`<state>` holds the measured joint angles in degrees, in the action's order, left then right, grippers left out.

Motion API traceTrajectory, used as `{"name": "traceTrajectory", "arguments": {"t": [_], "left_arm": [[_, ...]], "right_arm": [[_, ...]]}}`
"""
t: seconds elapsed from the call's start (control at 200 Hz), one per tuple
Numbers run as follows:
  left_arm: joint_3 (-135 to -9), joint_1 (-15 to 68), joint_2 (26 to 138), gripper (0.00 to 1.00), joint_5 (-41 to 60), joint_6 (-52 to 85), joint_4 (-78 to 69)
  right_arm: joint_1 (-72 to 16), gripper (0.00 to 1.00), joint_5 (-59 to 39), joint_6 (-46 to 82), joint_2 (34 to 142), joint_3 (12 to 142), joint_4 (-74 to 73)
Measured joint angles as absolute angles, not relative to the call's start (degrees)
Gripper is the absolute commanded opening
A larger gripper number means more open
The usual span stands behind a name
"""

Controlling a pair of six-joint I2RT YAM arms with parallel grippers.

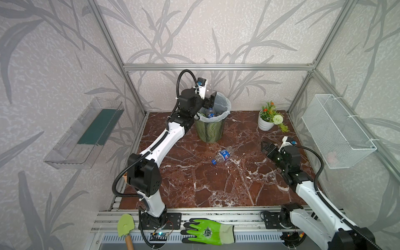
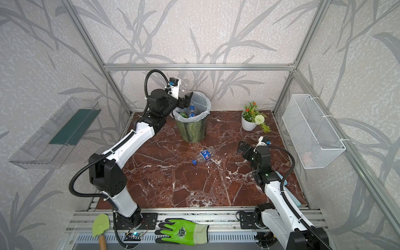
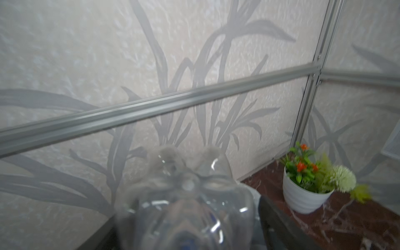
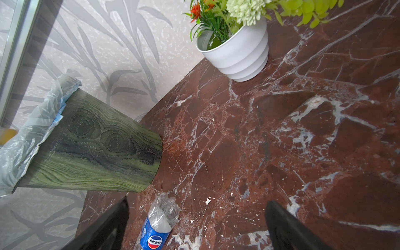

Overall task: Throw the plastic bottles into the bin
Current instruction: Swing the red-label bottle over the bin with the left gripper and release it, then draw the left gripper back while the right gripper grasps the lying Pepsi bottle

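Transparent plastic fills the left wrist view: the clear bottle (image 3: 186, 205) sits between the opened jaws of the left claw (image 1: 210, 101), above the bin (image 1: 208, 132). The right claw (image 1: 264, 147) is open and empty, near the blue-labelled bottle (image 1: 224, 155) lying on the tabletop (image 1: 216, 184).

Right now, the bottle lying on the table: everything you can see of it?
The bottle is small, clear, crumpled plastic with a blue label showing a round red, white and blue logo, and a blue cap. It lies on its side on the red-brown marble table, cap toward the near edge, in front of the bin and apart from it. Only the table touches it.
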<state>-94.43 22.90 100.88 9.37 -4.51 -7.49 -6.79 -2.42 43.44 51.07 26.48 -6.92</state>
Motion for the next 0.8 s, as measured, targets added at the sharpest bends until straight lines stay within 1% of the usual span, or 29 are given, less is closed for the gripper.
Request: {"name": "traceTrajectory", "arguments": {"t": [0.09, 0.19, 0.315, 0.34, 0.445, 0.53, 0.655, 0.805], "left_arm": [[-90.9, 23.3, 98.8, 0.99, 10.2, -4.9, -5.8], [-87.2, 24.1, 91.7, 0.99, 9.5, -6.7, -5.0], [-86.8, 24.6, 82.2, 0.99, 8.2, -8.4, -5.8], [-86.8, 24.6, 80.6, 0.99, 7.9, -8.6, -6.2], [-84.9, 24.6, 75.4, 0.99, 6.9, -8.9, -8.7], [-80.7, 24.6, 73.2, 0.99, 5.5, -8.7, -10.0], [-72.4, 24.6, 72.9, 0.99, 2.4, -7.3, -9.7], [-61.8, 24.6, 72.1, 0.99, -3.0, -4.0, -7.4]], "right_arm": [[-6.8, 0.98, -1.9, 43.2, 50.1, 26.5, -6.4], [-6.8, 0.98, -1.8, 43.0, 50.3, 26.7, -5.7], [-6.8, 0.97, -2.9, 42.9, 53.2, 28.4, -5.3], [-6.8, 0.95, -3.2, 42.9, 54.0, 28.8, -5.3], [-7.4, 0.94, -4.2, 43.1, 57.0, 30.2, -5.3], [-8.8, 0.94, -4.1, 43.7, 59.0, 30.9, -5.3], [-13.5, 0.94, -3.9, 44.9, 62.5, 31.6, -6.2], [-20.7, 0.94, -3.4, 48.9, 71.3, 33.4, -8.3]]}}
